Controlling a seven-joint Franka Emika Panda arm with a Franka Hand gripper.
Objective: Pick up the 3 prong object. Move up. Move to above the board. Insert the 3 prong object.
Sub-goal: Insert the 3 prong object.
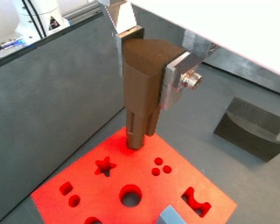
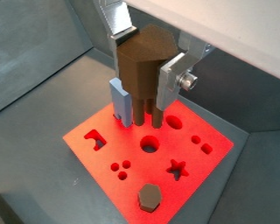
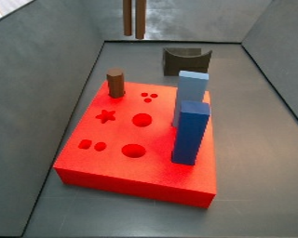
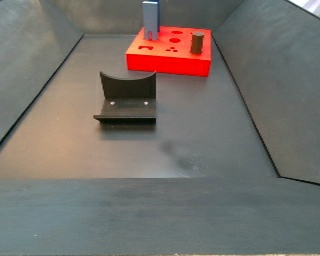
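Observation:
My gripper [image 1: 147, 86] is shut on the 3 prong object [image 1: 139, 109], a brown piece with a blocky head and thin prongs pointing down. Both wrist views show it held between the silver fingers [image 2: 171, 83]. The red board [image 1: 129, 177] lies below it, with star, round and dot holes in its top. In a side view only the prongs [image 3: 135, 19] show, hanging well above the board's [image 3: 158, 164] far end; the gripper itself is out of that frame. The board also shows in the wrist view [image 2: 81, 149] and far off in a side view [image 4: 170, 63].
Two blue blocks [image 3: 192, 125] stand upright in the board's right side. A stubby brown peg [image 3: 115, 84] stands in its far left corner. A dark grey arch block [image 3: 185, 61] lies on the floor beyond the board. Grey walls slope up around the floor.

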